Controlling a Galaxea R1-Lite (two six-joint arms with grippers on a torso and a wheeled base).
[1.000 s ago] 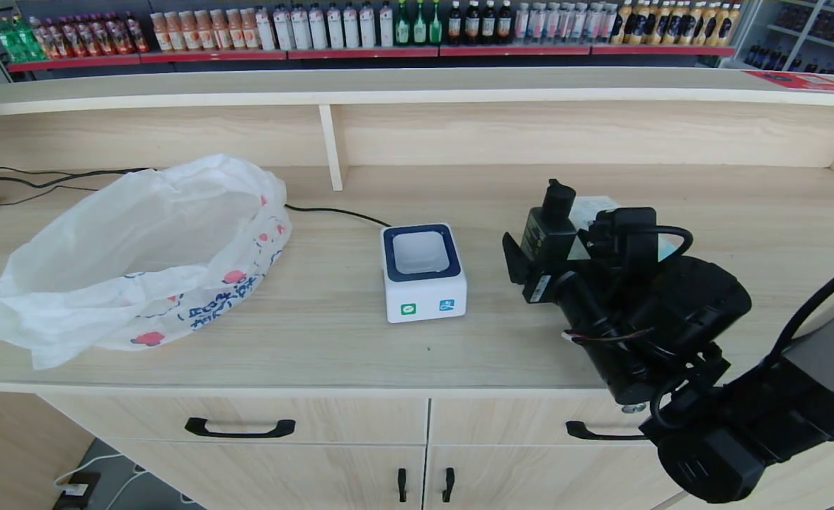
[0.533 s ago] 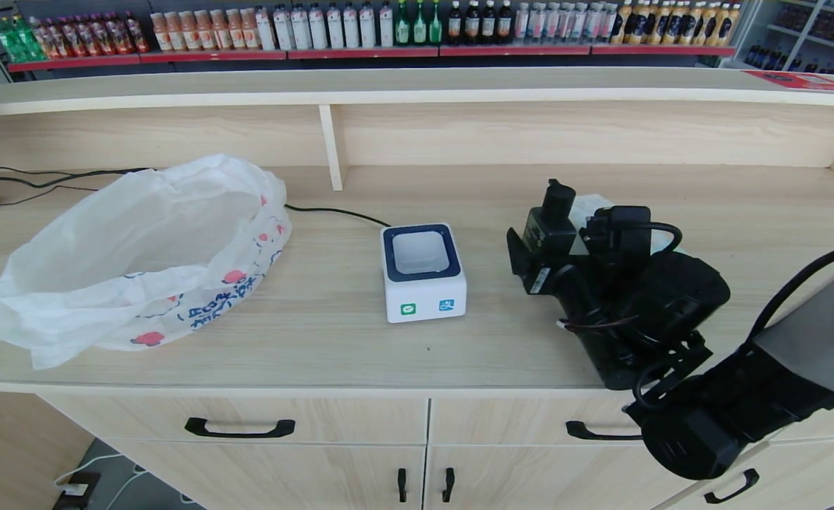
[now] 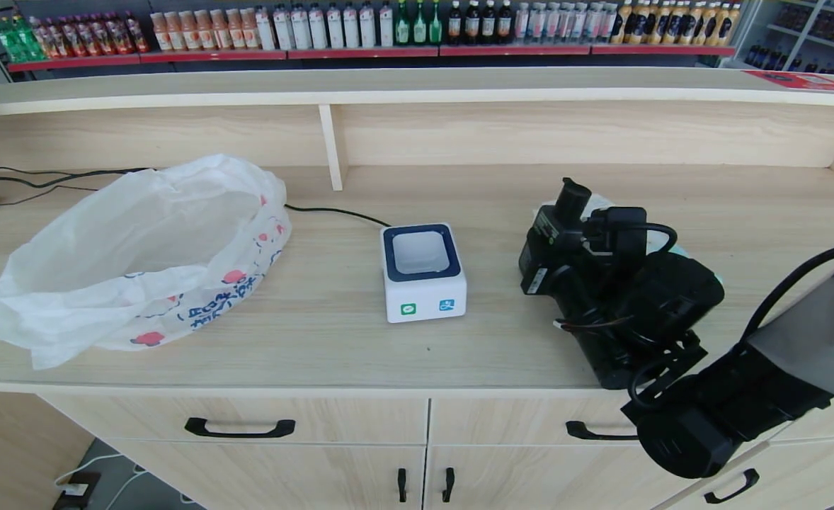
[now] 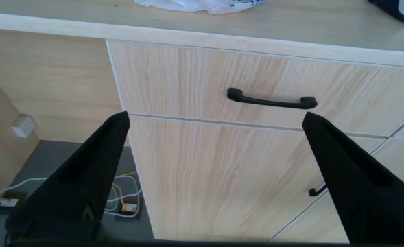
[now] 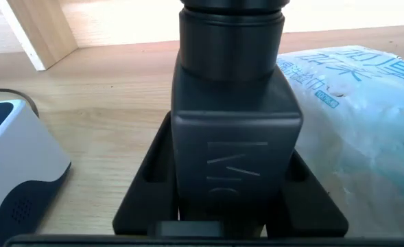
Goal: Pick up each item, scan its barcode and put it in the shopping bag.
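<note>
My right gripper (image 3: 557, 249) is shut on a dark grey bottle (image 3: 556, 234) with a black cap, which still stands on the counter, to the right of the scanner (image 3: 424, 271). In the right wrist view the bottle (image 5: 232, 130) stands between the two fingers (image 5: 150, 180). A pale blue and white packet (image 5: 366, 103) lies on the counter just behind it, its edge (image 3: 604, 201) peeking past the arm. The white shopping bag (image 3: 141, 255) lies open at the counter's left. My left gripper (image 4: 215, 178) hangs open and empty below the counter, in front of the drawers.
A black cable (image 3: 332, 211) runs from the scanner behind the bag. A wooden divider (image 3: 331, 145) stands at the back under the raised shelf. Drawer handles (image 4: 271, 101) face the left gripper. Bare counter lies between bag and scanner.
The right gripper's fingers have closed in on the dark bottle, and the bottle's top has shifted slightly right and the wrist slightly left. The bag, the scanner and the camera have stayed still.
</note>
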